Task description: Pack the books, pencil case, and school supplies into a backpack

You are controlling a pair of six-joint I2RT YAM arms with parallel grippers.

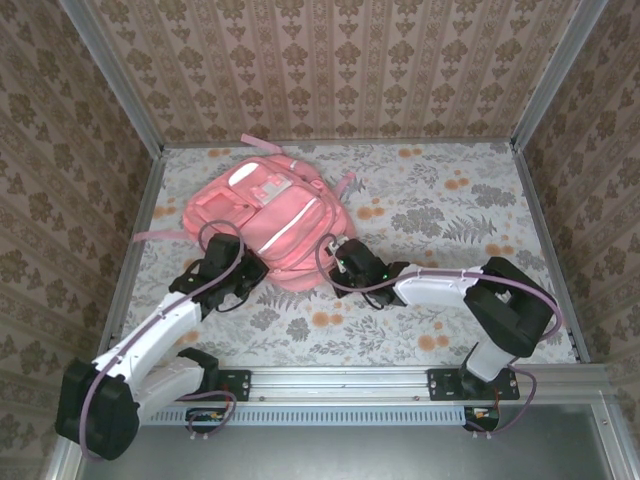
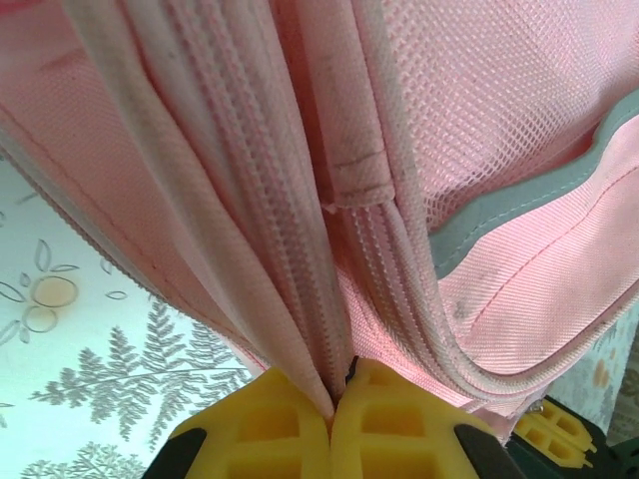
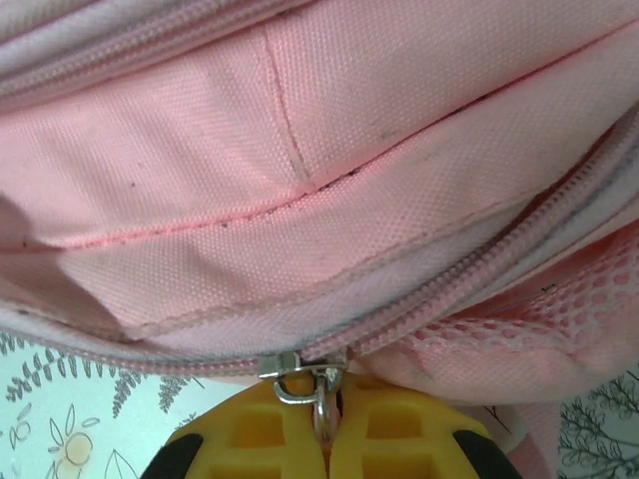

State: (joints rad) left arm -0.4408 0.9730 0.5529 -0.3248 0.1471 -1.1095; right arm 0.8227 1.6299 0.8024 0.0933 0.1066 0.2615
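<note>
Holding backpack (image 1: 270, 215) at near edge.
Pinching seam (image 2: 300, 329) with left gripper (image 2: 334, 399), clamping zipper pull (image 3: 305, 374) with right gripper (image 3: 327, 411); zip track (image 3: 479, 269) crosswise between them.

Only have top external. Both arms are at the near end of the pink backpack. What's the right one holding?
Observer: The right fingers are shut on the metal zipper pull of the backpack.
Operator: And the left?
Observer: The left fingers are shut too, pinching a fold of pink fabric beside a zipper.
Operator: Is the zipper open there?
Observer: No, the teeth above the left fingers look meshed.
</note>
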